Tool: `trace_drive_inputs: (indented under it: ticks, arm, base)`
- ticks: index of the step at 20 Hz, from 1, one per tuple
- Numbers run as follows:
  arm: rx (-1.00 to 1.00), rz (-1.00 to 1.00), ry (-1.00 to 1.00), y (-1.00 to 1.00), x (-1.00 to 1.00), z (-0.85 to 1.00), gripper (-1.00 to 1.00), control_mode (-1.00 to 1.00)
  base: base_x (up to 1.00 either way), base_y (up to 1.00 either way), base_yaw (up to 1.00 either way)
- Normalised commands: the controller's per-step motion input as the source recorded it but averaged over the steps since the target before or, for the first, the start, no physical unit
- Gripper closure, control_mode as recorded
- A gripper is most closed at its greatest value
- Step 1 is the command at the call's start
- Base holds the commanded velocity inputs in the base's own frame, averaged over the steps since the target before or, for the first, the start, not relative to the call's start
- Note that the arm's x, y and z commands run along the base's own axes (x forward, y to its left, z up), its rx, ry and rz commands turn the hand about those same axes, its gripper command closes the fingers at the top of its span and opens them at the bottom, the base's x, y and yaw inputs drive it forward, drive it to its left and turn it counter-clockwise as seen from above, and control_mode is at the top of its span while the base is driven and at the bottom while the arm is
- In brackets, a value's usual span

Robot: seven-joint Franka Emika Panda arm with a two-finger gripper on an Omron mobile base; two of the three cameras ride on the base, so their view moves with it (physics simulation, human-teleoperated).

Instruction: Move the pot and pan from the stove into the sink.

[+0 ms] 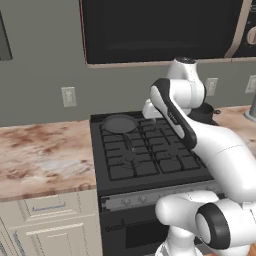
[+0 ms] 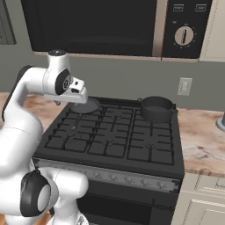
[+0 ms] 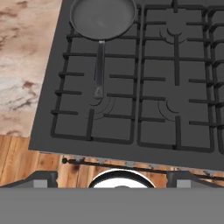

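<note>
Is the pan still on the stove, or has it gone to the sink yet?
On the stove. The pan sits flat on the back left grate of the stove, its handle pointing toward the front.

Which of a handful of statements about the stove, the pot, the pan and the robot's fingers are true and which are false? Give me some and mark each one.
1. The pan sits on the stove, at its back left. True.
2. The pot is already in the sink. False: it stands on the stove's back right grate.
3. The gripper hangs above the stove with its fingers apart, holding nothing. True.
4. The pan's handle points toward the back wall. False: it points toward the stove's front edge.
5. A microwave hangs above the stove. True.
</note>
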Motion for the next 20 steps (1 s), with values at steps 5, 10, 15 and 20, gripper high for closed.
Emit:
trace_drive_inputs:
  ticks: [5,10,15,20]
  arm:
    - [0.0,0.01,0.03,0.23,0.0,-0.15,-1.0,-1.0]
    - [0.0,0.0,0.03,0.1,0.0,-0.16,-1.0,-1.0]
    - [0.0,0.01,0.04,0.06,0.0,-0.41,-1.0,-1.0]
    - [0.0,0.0,0.0,0.03,0.06,-0.4,-1.0,-1.0]
  base:
    - [0.0,0.0,0.0]
    - [0.0,0.0,0.0]
    - [0.0,0.0,0.0]
    - [0.0,0.0,0.0]
